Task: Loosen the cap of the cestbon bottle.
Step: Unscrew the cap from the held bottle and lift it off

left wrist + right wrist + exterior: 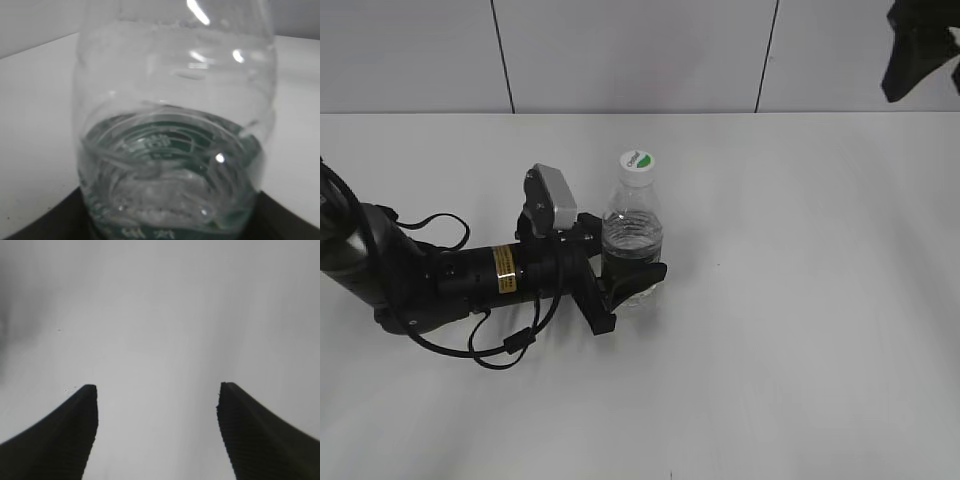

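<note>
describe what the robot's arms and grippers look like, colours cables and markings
The left arm is matte black, with a gold label band, looped black cables and a grey box-shaped wrist camera. The left gripper has black jaws. The right gripper has two black, finely ribbed, tapering fingers. The right arm barely shows.

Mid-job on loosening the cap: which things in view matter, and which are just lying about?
Job:
- small clear plastic water bottle
- round white screw cap
- left end effector, closed around the bottle
- right end effector, open and empty

Lying about:
- nothing besides the white table
</note>
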